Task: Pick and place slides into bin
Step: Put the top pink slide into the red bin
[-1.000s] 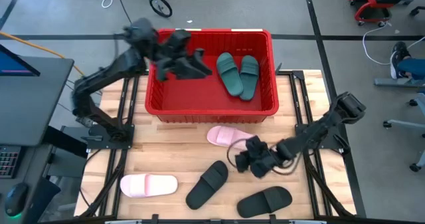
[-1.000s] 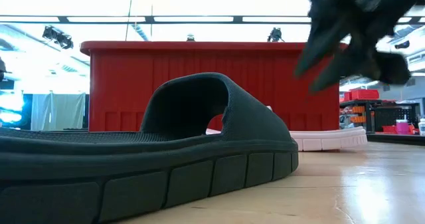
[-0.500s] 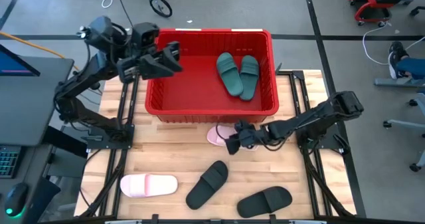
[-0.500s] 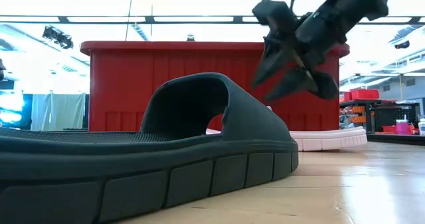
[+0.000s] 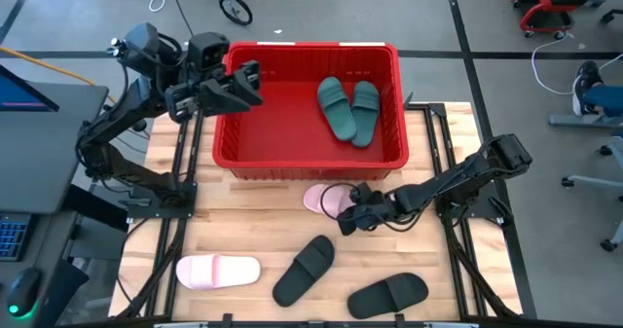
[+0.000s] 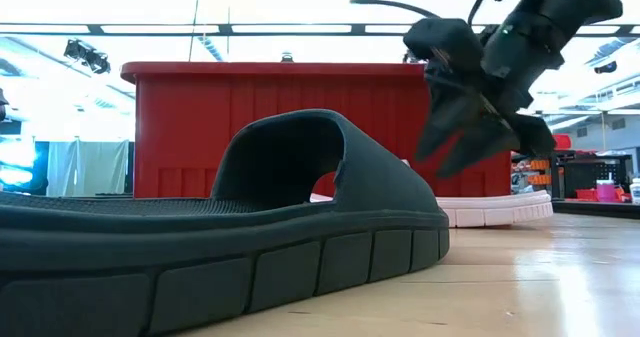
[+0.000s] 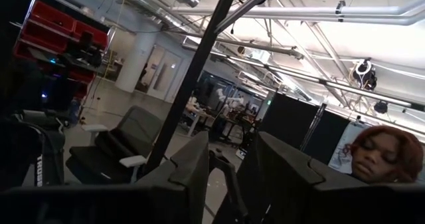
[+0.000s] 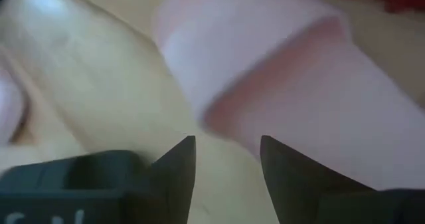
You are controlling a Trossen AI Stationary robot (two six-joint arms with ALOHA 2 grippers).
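The red bin [image 5: 310,158] stands at the table's far middle with two dark green slides [image 5: 348,109] lying inside. One pale pink slide [image 5: 321,198] lies just in front of the bin, and the other pink slide [image 5: 217,270] lies near left. Two black slides [image 5: 304,269] [image 5: 387,295] lie near the front edge. My right gripper [image 5: 347,217] is open and hovers just over the near side of the pink slide by the bin; its strap [image 8: 265,71] shows ahead of the fingers. My left gripper [image 5: 245,83] is open and empty, above the bin's left rim.
In the low view a black slide [image 6: 220,227] fills the foreground, with the bin [image 6: 320,127] and the pink slide [image 6: 490,209] behind it. The left wrist view looks into the room, where a person [image 7: 385,157] shows. Bare wood lies between the slides.
My left gripper has drawn back from over the bin's inside toward the table's left, to the bin's left rim. My right gripper has gone slightly toward the far side, still near the pink slide by the bin. No slide has moved.
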